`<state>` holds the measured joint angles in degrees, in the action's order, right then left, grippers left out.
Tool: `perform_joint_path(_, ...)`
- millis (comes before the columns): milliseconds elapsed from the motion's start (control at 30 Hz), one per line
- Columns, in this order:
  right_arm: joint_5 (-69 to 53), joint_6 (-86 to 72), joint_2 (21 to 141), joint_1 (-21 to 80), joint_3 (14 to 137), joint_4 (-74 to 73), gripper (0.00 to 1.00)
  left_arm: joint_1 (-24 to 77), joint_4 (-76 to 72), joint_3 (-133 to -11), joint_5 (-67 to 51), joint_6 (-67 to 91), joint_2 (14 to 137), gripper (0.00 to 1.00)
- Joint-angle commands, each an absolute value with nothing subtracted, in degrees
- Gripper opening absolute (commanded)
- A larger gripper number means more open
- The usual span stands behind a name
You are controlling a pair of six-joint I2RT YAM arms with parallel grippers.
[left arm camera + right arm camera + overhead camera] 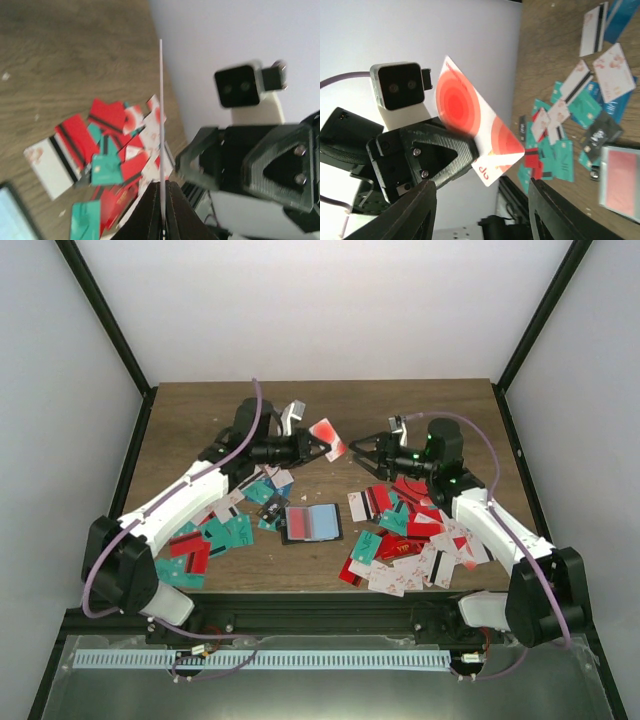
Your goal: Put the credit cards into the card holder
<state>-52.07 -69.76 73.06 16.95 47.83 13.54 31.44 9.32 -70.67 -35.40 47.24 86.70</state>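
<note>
The credit card [465,110] being handled is raised above the surface [330,405], pinched by its lower edge in the left end effector [318,446]. The right end effector [357,453] stands spread just beside it and seems to grip nothing. To do this step well, I judge the pinch should stay firm while the card is turned flat and fed short-edge first into a sleeve of the open card holder [312,523], which lies between the two heaps of credit cards [410,540]. The card is white, thin and rigid, with red concentric rings and a small red mark at one corner.

Table [190,415]: cards [423,530], seemingly open holder [311,523]
</note>
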Motion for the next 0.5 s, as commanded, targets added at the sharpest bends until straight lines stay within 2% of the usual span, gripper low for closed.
perform_joint_path(0,-52.5,-57.4,73.1,16.6,49.2,3.2,0.53,30.8,18.3,-66.2,-38.6,38.2,83.1,0.04)
perform_joint_path(267,-51.3,-40.6,77.6,16.6,51.0,-9.0,0.52,30.7,23.7,-56.1,-40.0,31.8,80.0,0.04)
perform_joint_path(467,-51.1,-37.3,79.2,16.5,46.8,-9.6,0.53,30.7,25.9,-50.0,-36.5,27.7,77.7,0.04)
